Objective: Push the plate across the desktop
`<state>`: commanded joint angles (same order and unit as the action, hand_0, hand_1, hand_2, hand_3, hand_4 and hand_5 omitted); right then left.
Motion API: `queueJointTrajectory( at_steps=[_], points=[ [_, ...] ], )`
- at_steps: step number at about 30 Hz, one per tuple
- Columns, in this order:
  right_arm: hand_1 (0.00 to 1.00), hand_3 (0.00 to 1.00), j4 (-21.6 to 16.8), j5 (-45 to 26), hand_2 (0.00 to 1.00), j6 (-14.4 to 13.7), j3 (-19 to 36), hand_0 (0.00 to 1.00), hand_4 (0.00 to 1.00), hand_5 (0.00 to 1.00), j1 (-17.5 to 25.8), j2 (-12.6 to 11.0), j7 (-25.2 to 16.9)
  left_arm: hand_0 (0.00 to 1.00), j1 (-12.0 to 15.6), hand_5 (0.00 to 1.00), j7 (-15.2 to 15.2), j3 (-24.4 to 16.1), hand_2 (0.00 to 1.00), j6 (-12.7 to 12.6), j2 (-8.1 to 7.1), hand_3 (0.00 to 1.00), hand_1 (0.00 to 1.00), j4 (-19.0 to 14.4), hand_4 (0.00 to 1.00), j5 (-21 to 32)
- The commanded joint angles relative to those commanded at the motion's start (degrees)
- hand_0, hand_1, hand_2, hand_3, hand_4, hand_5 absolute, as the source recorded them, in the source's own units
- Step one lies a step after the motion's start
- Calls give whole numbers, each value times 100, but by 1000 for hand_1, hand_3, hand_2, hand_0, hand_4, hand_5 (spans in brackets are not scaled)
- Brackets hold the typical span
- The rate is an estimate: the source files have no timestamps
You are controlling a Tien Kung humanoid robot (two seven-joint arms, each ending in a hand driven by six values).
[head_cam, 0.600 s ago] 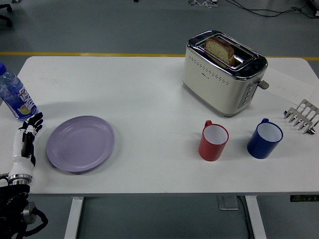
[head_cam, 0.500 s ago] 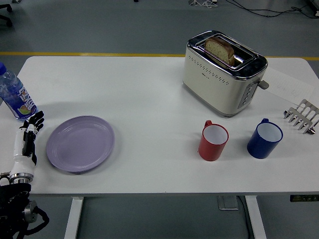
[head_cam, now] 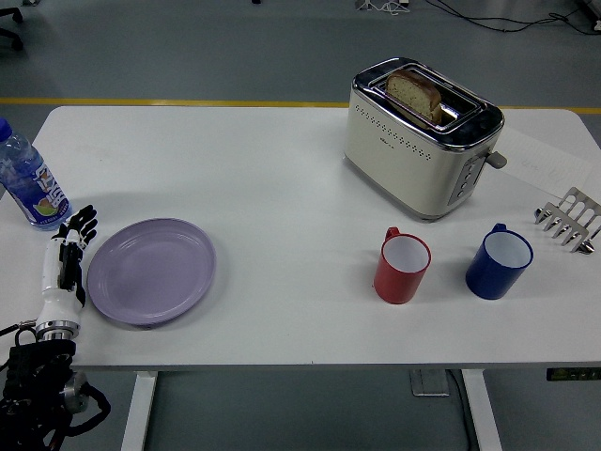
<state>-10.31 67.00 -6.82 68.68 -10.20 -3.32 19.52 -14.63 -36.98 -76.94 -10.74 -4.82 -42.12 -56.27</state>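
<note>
In the head view, a purple plate (head_cam: 151,271) is seen lying flat on the left part of the white worktop (head_cam: 282,188), close to the near edge. The left robot hand (head_cam: 68,263) is set just beside the plate's left rim, so close that it seems to touch, though that cannot be told for sure. Its fingers (head_cam: 80,224) are held straight and a little apart, pointing away toward the far side, and nothing is held in them. The hand is likely placed flat at the rim like this so that the plate can be pushed sideways, not picked up. The push looks as if it is only just being started. A water bottle (head_cam: 26,183) is stood just beyond the fingertips, near the left edge, and could be bumped if the hand is moved forward. To the right of the plate a wide bare part of the worktop is left open, which gives the plate room to slide. Farther right, a red mug (head_cam: 404,267) and a blue mug (head_cam: 500,260) are stood near each other, well apart from the plate. Behind them a cream toaster (head_cam: 420,138) is placed with bread (head_cam: 415,92) in its slot, and a small metal rack (head_cam: 569,218) is set at the right edge. The right robot hand is not seen.
</note>
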Motion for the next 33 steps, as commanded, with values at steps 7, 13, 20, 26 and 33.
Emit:
queueJointTrajectory(
  at_steps=[7,13,20,26,33],
  points=[
    [484,553,0,-17,606,-1,-12,530,253,199,7,-2,-2,853,-115,998,0,-32,863,35,116,801,869,55,503,-12],
    [483,553,0,-1,606,3,-11,530,253,200,18,-4,0,853,-169,998,0,117,863,54,181,801,868,41,497,53],
    [484,553,0,-18,606,-4,-15,530,252,200,15,0,-4,851,-199,998,0,339,863,76,199,800,866,33,495,162],
    [485,552,0,-55,607,-9,-33,530,252,199,17,0,-13,850,-237,998,0,431,862,83,199,801,866,-50,495,301],
    [487,552,0,-29,606,-2,-30,530,251,200,21,-3,-9,848,-315,998,0,572,862,99,234,799,865,-13,492,513]
  ],
)
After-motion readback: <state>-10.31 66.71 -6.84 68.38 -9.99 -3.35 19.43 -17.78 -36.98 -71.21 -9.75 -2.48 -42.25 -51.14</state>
